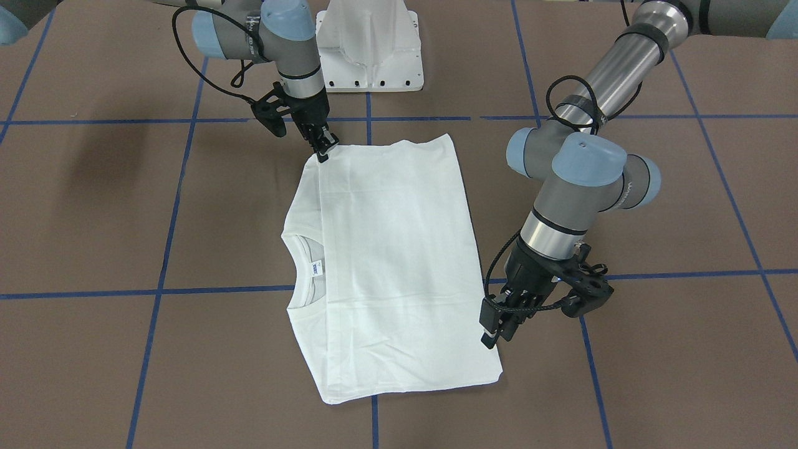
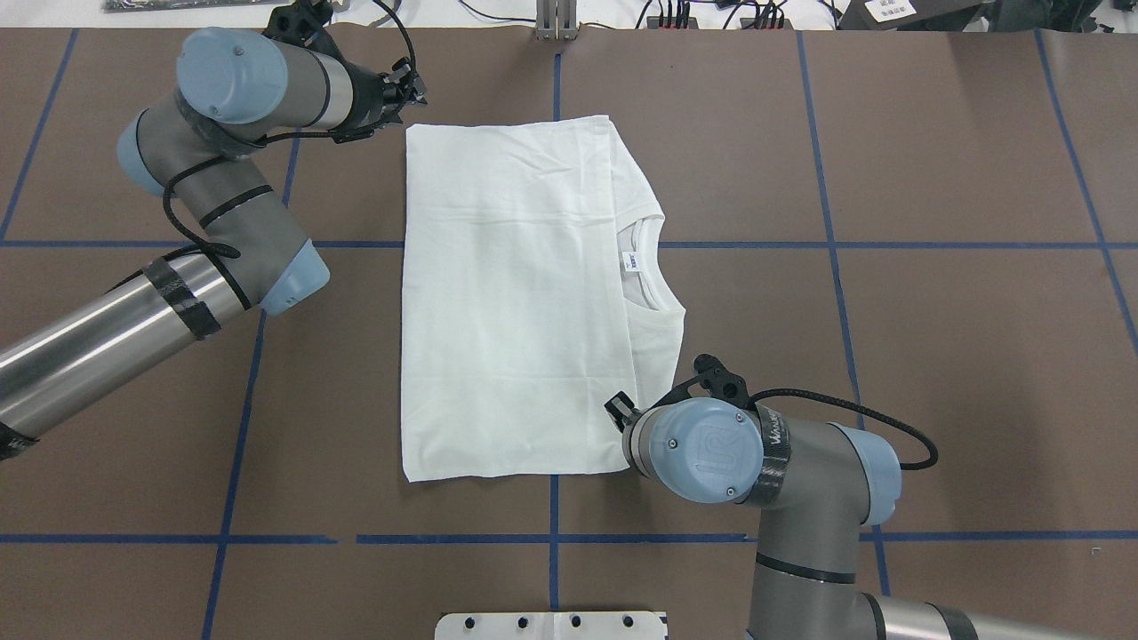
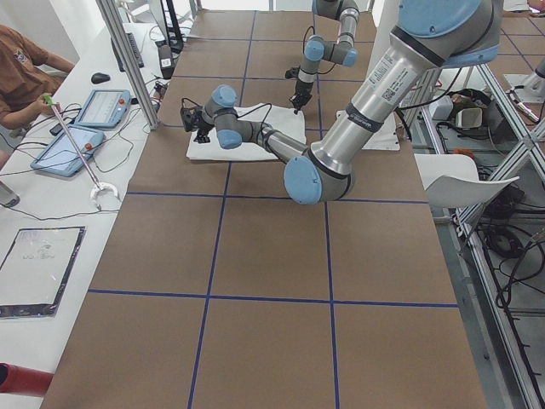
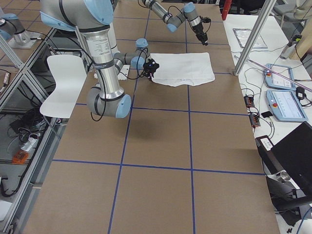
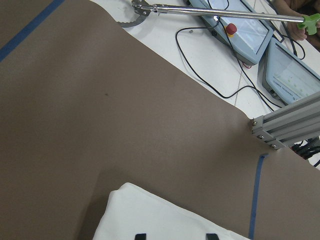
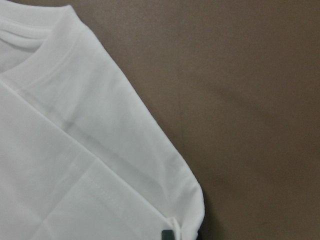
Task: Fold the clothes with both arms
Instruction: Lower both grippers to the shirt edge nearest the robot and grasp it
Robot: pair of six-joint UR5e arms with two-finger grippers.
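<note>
The white shirt [image 1: 393, 262] [image 2: 516, 302] lies flat and folded on the brown table, its ribbed collar [image 1: 305, 262] and neck label [image 2: 629, 262] showing beside the top layer's edge. My right gripper [image 1: 324, 151] [image 2: 618, 413] is down on the corner nearest the robot. In the right wrist view its fingertips [image 6: 170, 235] are still slightly apart, closing on the shirt's corner [image 6: 187, 220]. My left gripper [image 1: 489, 338] [image 2: 411, 89] hovers at the far corner. In the left wrist view it [image 5: 176, 236] is open, both tips apart over the shirt [image 5: 150, 215].
The white pedestal base [image 1: 369, 47] stands at the robot's side of the table. Blue tape lines [image 2: 551, 539] cross the brown cover. Beyond the far edge are an aluminium post [image 5: 285, 125], tablets, cables and a grabber tool [image 5: 225, 10]. A person [image 3: 25, 68] sits at the side desk.
</note>
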